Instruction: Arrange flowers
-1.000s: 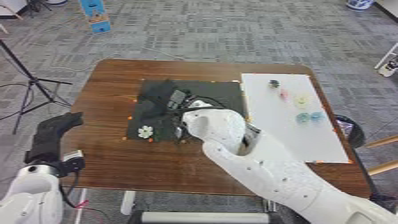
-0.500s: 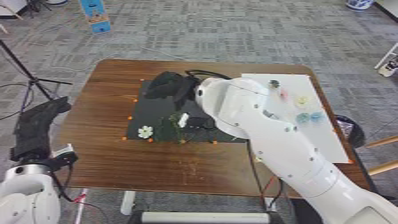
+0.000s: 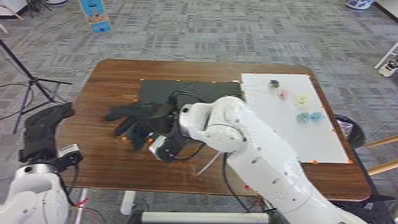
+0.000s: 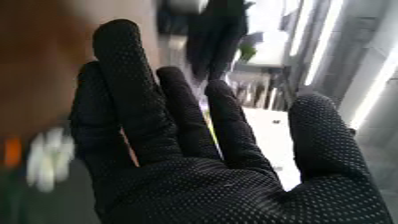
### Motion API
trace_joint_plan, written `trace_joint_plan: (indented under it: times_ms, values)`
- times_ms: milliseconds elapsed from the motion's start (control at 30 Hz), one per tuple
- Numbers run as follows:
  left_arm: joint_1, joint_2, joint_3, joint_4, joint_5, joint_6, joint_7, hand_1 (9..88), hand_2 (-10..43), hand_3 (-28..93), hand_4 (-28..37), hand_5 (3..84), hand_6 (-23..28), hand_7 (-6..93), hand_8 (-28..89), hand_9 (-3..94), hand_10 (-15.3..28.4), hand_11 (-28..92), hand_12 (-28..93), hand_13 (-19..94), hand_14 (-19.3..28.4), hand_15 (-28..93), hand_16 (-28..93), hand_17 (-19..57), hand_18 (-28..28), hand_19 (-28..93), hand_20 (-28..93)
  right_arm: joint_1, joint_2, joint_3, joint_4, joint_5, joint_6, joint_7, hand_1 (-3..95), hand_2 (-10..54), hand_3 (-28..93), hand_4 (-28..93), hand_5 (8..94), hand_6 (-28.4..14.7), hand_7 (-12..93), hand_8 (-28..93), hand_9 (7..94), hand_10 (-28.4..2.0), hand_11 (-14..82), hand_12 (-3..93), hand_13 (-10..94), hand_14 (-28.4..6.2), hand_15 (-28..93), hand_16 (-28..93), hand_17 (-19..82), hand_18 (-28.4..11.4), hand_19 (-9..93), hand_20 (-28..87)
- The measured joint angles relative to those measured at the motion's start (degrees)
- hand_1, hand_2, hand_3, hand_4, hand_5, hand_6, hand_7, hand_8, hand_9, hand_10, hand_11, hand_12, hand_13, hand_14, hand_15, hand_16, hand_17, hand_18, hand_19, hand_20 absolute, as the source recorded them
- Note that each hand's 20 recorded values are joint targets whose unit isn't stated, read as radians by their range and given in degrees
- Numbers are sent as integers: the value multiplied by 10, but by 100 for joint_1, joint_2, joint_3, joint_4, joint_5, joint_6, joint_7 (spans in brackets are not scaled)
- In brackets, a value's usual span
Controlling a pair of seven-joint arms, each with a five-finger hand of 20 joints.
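The right robot hand [image 3: 151, 116] is open at the black mat's [image 3: 209, 89] left edge, near a white flower [image 4: 51, 159]; the left robot hand [image 3: 43, 131], half-closed, is farther left.

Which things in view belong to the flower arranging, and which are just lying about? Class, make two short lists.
Belonging to the job, most likely:
- white flower
- pink piece, yellow piece and blue pieces, probably flowers
- white sheet under them
- black mat
- right robot hand

Just about:
- black tripod
- blue panel
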State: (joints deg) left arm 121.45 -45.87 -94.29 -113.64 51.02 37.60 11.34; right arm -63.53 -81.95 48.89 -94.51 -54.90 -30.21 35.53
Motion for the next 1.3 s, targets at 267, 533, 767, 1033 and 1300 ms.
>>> trace_joint_plan:
  times_ms: [267, 533, 767, 1033, 1300]
  values:
    - [-695, 3, 551, 121, 167, 182, -187, 321, 222, 733, -283, 550, 45, 199, -103, 550, 148, 215, 124, 356, 102, 111, -30, 92, 19, 18, 162, -259, -358, 62, 462, -1040, -583, -1644, 100, 266, 567, -221, 249, -39, 123, -79, 325, -109, 20, 64, 525, -268, 495, 286, 194, -275, 638, 584]
    - [-1147, 2, 944, 135, 387, 469, -446, 319, 231, 722, -283, 557, 55, 180, -99, 562, 158, 206, 124, 351, 106, 112, -27, 87, 17, 17, 158, -313, -804, 530, 858, -3204, -1610, -1130, 123, 258, 477, -195, 312, -99, 11, -51, 306, -113, 12, 55, 561, -254, 567, 278, 219, -283, 676, 606]
    - [-1720, -5, 1430, 240, 619, 691, -788, 315, 234, 722, -283, 558, 53, 178, -100, 566, 159, 202, 124, 351, 108, 113, -26, 86, 17, 18, 158, -294, -830, 522, 962, -3244, -1482, -692, 132, 265, 438, -181, 313, -118, 11, -57, 314, -133, 12, 44, 613, -239, 646, 276, 262, -284, 737, 654]
    - [-2315, -106, 1881, 366, 1015, 977, -1260, 310, 236, 727, -283, 555, 48, 180, -101, 563, 152, 197, 120, 353, 107, 111, -27, 85, 18, 18, 159, -219, -911, 617, 1025, -3442, -1414, -455, 133, 261, 418, -165, 325, -129, 23, -64, 326, -142, 17, 41, 626, -231, 714, 276, 282, -284, 778, 691]
    - [-2813, -233, 2336, 553, 1457, 1295, -1895, 311, 232, 730, -283, 551, 44, 179, -101, 556, 148, 195, 116, 352, 106, 104, -27, 86, 23, 19, 159, -52, -871, 506, 1024, -3537, -1428, -200, 148, 251, 405, -157, 338, -137, 35, -72, 336, -149, 19, 42, 641, -222, 742, 276, 298, -284, 808, 700]
